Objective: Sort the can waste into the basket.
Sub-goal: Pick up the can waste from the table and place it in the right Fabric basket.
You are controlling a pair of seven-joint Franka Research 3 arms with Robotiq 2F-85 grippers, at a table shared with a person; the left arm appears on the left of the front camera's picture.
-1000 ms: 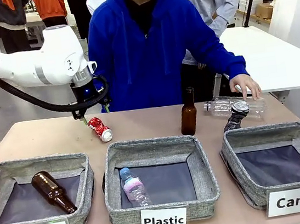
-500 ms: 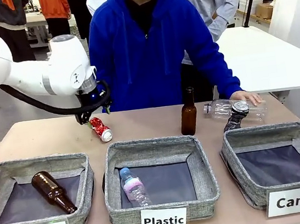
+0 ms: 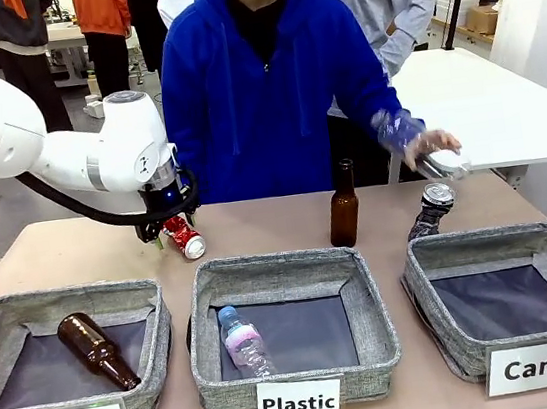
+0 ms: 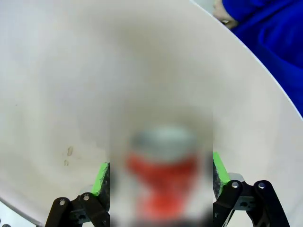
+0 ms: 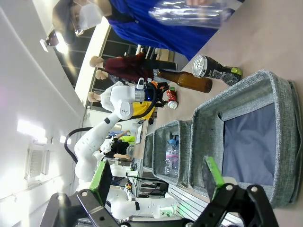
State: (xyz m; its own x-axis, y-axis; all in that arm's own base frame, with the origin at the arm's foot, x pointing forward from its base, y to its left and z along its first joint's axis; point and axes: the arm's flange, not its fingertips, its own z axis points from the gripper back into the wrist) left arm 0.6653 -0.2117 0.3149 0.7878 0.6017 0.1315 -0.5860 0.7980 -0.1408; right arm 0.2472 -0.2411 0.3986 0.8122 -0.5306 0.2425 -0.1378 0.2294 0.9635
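Logged L end effector (image 4: 159,174) low at desk (image 3: 68,254), jaws wide, green pads (image 4: 100,176) either side of red crushed can (image 3: 185,238) w/ gaps both sides; gripped nothing yet. Placed that can at left part of desk, just behind Plastic basket (image 3: 206,304), well apart from Can basket (image 3: 423,281) at R front.

Judged step = grasp. Needed to close evenly on can's mid-body, not a crumpled end; dented wall prob. slippery & could've squirted out. Needed pads level w/ desk & low enough to catch widest part w/o scraping the top. After that, needed a lift clear of Plastic basket's rim before crossing to R. Long carry past brown bottle (image 3: 342,205) standing mid-desk, so had to stay high.

Noted R end effector (image 5: 156,168) wide open, empty, hanging near Can basket; possible arm clash there, so judged approach from front edge safer. Also noted dark can (image 3: 434,210) just behind Can basket, and person's hand (image 3: 425,144) w/ clear bottle (image 5: 189,13) above it, blurred.
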